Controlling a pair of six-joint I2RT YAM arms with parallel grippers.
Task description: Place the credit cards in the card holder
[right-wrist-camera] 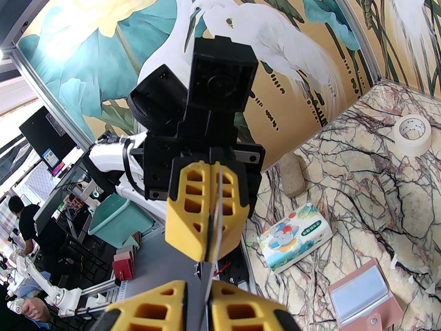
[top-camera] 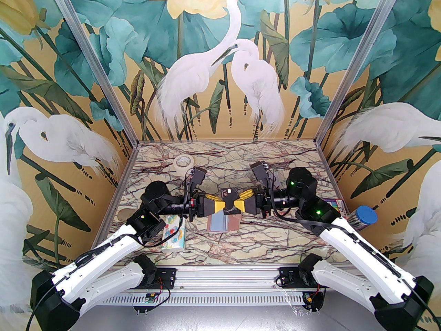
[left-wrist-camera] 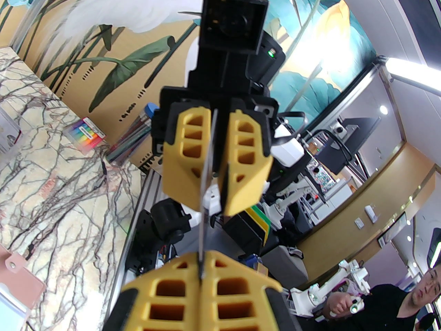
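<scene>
Left gripper (top-camera: 222, 205) pinching black VIP credit card (top-camera: 228, 193) by one edge, right gripper (top-camera: 239, 203) bracketing opposite edge, jaws slightly parted, pink card holder (top-camera: 220, 223) lying open just beneath both, marble table (top-camera: 241, 171) stretching ahead.

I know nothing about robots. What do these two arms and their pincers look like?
The left arm and right arm match: white shells on the long segments, black rounded joints with small green lights, thin black cables alongside. The left end effector and right end effector each have two chunky yellow fingers with cut-out windows, on black mounts with a boxy black camera.
</scene>
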